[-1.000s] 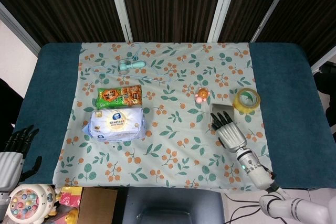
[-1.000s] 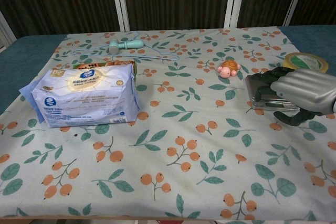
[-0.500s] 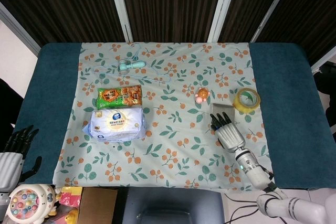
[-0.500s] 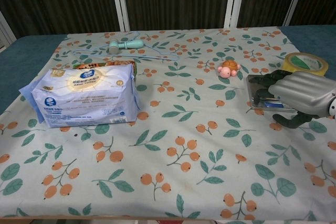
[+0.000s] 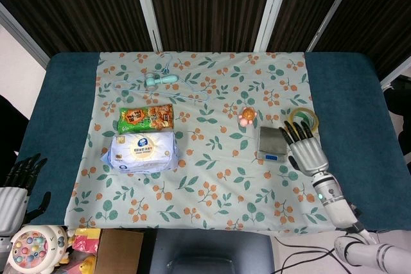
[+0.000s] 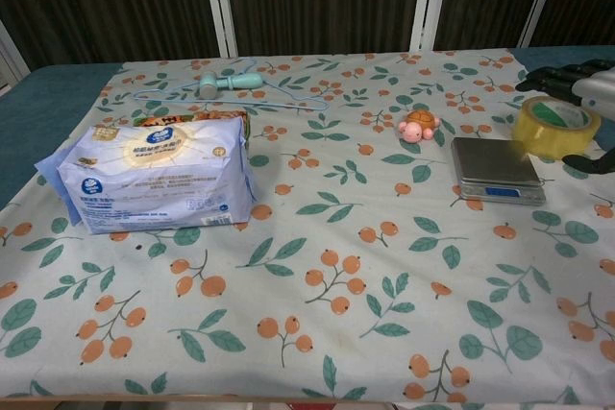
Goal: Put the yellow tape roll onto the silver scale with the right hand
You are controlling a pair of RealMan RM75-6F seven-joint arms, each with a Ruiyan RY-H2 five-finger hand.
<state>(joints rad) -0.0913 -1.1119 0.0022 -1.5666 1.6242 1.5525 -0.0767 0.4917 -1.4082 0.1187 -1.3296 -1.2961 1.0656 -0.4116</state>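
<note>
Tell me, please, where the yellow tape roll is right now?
The yellow tape roll lies on the tablecloth near the right edge in the chest view, just right of the silver scale, with the right hand over it.

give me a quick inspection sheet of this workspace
surface: blue table under a floral cloth.
job's things: yellow tape roll on the cloth beside the silver scale, whose platform is bare.
clutter: wipes pack, snack bag, toy turtle, hanger, small fan.
hands: right hand over the roll, fingers spread, grip unclear; left hand open, off the table's corner.
cables: some lie below the right arm.
surroundings: dark slatted panels; toys at the lower left.
</note>
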